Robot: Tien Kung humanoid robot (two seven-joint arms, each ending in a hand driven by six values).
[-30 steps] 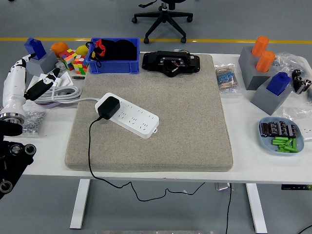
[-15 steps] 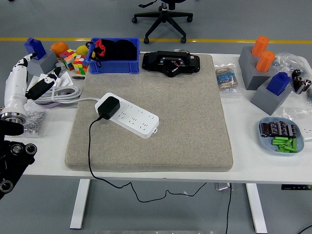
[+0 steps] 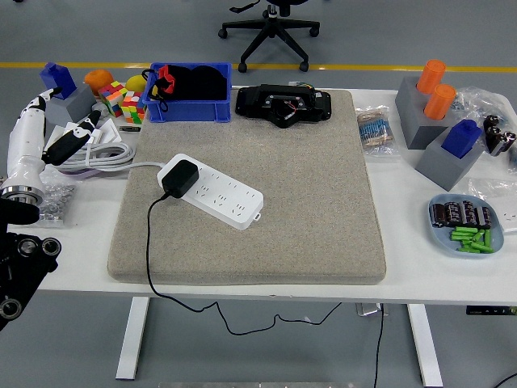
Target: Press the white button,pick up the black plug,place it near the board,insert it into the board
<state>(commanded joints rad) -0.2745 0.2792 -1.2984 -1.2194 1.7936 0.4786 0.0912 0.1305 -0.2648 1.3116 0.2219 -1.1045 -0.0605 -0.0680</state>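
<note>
Grey felt mat (image 3: 323, 186) covers most of the white table (image 3: 404, 275), and the white power strip (image 3: 212, 191) lies on its left half, long axis running diagonally from the mat's back-left toward the front-right. So the black plug (image 3: 179, 178) already looks seated in the strip's left end, with its cord (image 3: 149, 242) trailing toward the near edge of the table and dropping off it. I can't make out the white button from up here; my guess is it's somewhere on the strip, but that's too small to tell. Only the left hand (image 3: 74, 139) is in view, over by the table's left edge next to a coil of white cable (image 3: 101, 158), fingers loosely extended with nothing in them. The right hand isn't showing at all. The strip sits to the right of that hand and a bit nearer the front, so the left arm is clearly the closer one, and it'd have to sweep right across the mat's left edge to get to the plug end first.
</note>
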